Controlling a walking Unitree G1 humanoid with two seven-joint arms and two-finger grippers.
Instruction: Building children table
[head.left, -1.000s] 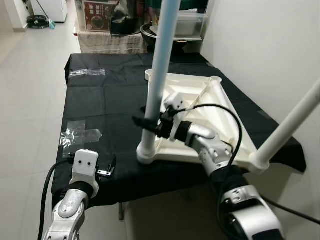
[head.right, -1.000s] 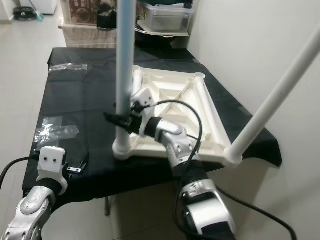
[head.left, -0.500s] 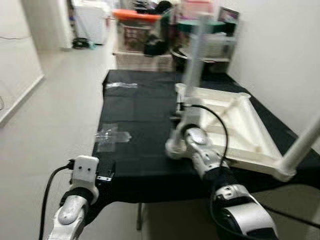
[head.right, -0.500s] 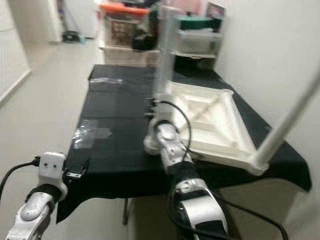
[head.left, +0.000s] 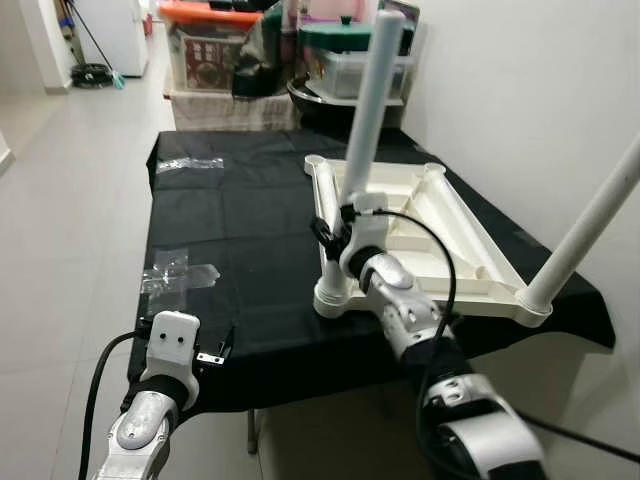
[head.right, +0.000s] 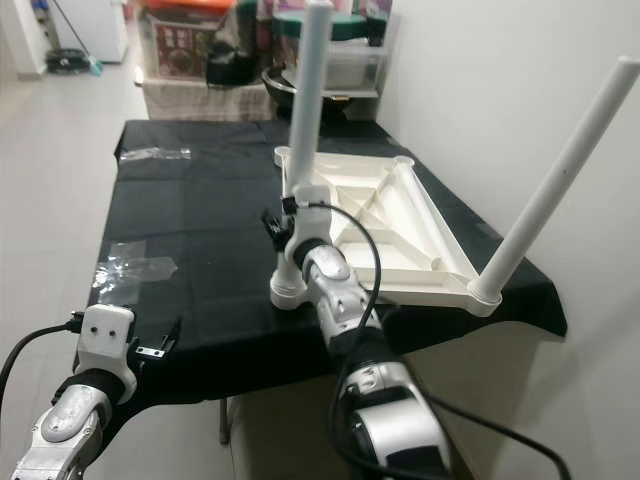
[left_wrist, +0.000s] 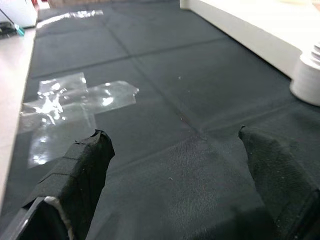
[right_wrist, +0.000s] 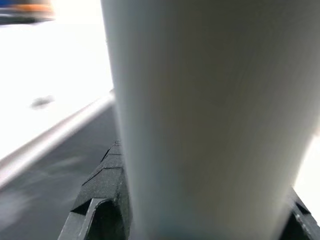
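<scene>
two right claw (head.left: 328, 232) fingers around white table leg (head.left: 366, 120)

tabletop (head.left: 455, 245) on cloth (head.left: 250, 230), tape (head.left: 178, 272) left

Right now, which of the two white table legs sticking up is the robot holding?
The leg at the near left corner of the upside-down tabletop; the right gripper clamps it low down. The other leg, at the near right corner, stands untouched.

Bright even room light, sharp head views — right wrist blurred (overexposed)
</scene>
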